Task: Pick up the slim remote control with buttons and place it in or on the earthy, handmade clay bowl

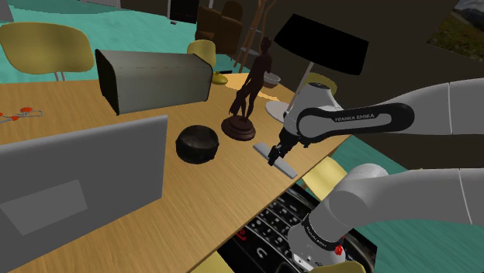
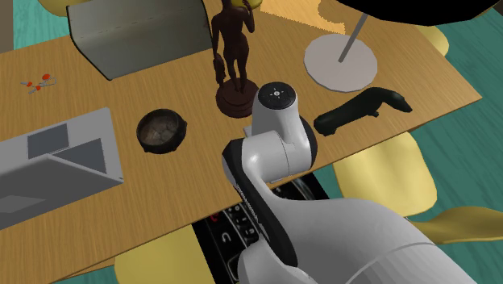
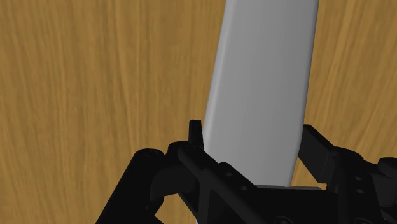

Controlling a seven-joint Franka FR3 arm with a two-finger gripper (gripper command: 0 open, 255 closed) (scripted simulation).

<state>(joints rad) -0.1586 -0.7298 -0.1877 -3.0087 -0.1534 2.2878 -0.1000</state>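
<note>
Remote (image 3: 264, 83) is at the grasp step, I judge. Bench (image 3: 95, 76) spreads wide beneath the fingers (image 3: 196, 135). The dark bowl (image 1: 195, 145) sits well apart from them. The grey remote runs lengthwise between the fingers, which press narrow against its two long edges. Whether it is clear of the bench, I cannot tell. Next comes a straight lift, a carry over the bowl, then release.
</note>
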